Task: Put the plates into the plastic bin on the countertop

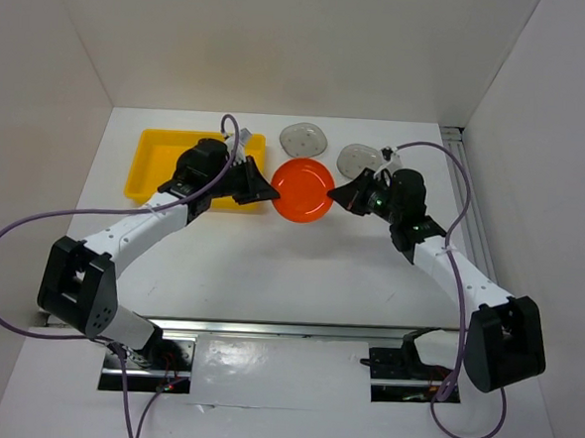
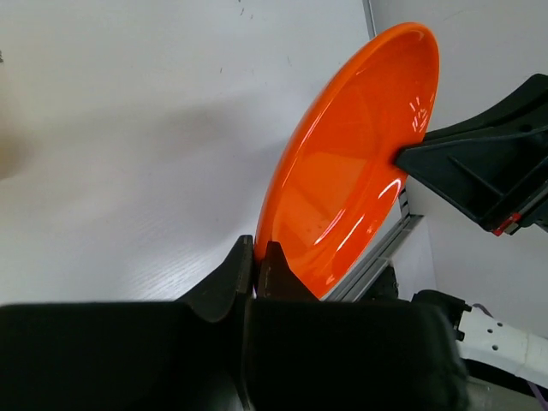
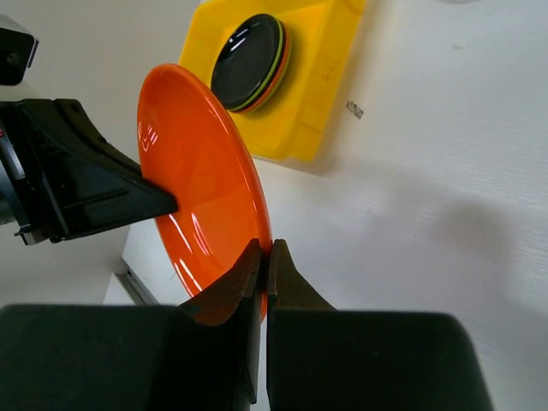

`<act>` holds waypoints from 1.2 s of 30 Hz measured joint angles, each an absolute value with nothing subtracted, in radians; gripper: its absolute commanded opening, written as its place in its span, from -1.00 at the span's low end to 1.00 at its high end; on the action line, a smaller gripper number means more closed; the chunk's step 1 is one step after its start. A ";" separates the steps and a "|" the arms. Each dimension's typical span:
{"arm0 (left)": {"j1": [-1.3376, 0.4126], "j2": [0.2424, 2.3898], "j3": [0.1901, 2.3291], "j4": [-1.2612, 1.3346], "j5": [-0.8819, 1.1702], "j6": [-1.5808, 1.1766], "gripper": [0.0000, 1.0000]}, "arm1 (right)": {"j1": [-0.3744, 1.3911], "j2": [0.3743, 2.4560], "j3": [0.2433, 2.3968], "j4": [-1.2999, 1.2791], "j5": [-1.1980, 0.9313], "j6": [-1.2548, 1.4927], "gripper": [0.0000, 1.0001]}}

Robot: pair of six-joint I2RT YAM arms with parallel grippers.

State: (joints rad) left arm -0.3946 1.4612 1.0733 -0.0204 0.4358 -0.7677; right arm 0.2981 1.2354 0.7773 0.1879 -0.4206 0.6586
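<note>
Orange plate [image 1: 302, 190]: centre of the overhead frame, just right of the yellow bin [image 1: 149, 166], held between both arms and apparently clear of the tabletop [image 1: 299, 279].
Left fingers [image 2: 233, 276]: clenched on the plate's rim, bottom centre of the left wrist view.
Right fingers [image 3: 289, 287]: pinched shut on the opposite rim.
Handling: probably light, stiff, glossy plastic. It looks slippery, so a thin edge pinch may let it pivot or slide.
Best hold: the rim, with the fingers set well over the lip.
Bin contents: a stack topped by a black plate [image 3: 248, 60], with green and orange edges beneath.
Grey plates [image 1: 302, 137]: two lie on the tabletop, upper centre.
Hidden: the left arm covers the bin's right part from overhead. The number of plates in the stack and how far the fingers reach over the rim are unclear.
</note>
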 measured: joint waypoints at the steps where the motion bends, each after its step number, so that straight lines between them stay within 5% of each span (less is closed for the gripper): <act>1: -0.396 1.462 1.073 -0.027 0.429 -0.768 -1.00 | 0.299 1.235 0.775 0.188 -0.421 0.659 -1.00; 4: -0.404 1.463 1.078 -0.032 0.406 -0.768 -1.00 | 0.299 1.234 0.764 0.196 -0.422 0.664 -0.88; 5: -0.406 1.463 1.082 -0.038 0.399 -0.767 -1.00 | 0.299 1.233 0.762 0.199 -0.421 0.665 -0.48; 7: -0.409 1.463 1.091 -0.049 0.369 -0.764 -1.00 | 0.299 1.233 0.760 0.204 -0.421 0.686 0.99; 12: -0.348 1.463 1.170 -0.177 0.169 -0.809 -1.00 | 0.302 1.217 0.729 0.195 -0.347 0.682 1.00; 16: -0.141 1.463 1.213 -0.231 0.057 -0.870 -1.00 | 0.302 1.202 0.627 0.187 -0.307 0.678 1.00; 22: 0.138 1.612 1.253 -0.192 0.117 -0.928 -1.00 | 0.302 1.186 0.487 0.168 -0.289 0.676 1.00; 29: 0.187 1.822 1.301 -0.214 0.196 -0.918 -0.93 | 0.294 1.114 0.462 0.165 -0.272 0.655 1.00; 32: 0.188 1.837 1.329 -0.243 0.218 -0.912 -0.06 | 0.284 1.101 0.462 0.164 -0.262 0.646 1.00; 34: 0.189 1.837 1.361 -0.260 0.227 -0.908 0.79 | 0.273 1.101 0.461 0.163 -0.255 0.641 1.00; 36: 0.190 1.840 1.406 -0.286 0.230 -0.906 1.00 | 0.261 1.100 0.461 0.163 -0.250 0.638 1.00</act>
State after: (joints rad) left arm 0.1902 1.8400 1.4055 -0.2863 0.2302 -0.9062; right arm 0.2607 1.1000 0.4610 0.1627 -0.2504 0.6376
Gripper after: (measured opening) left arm 0.895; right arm 0.999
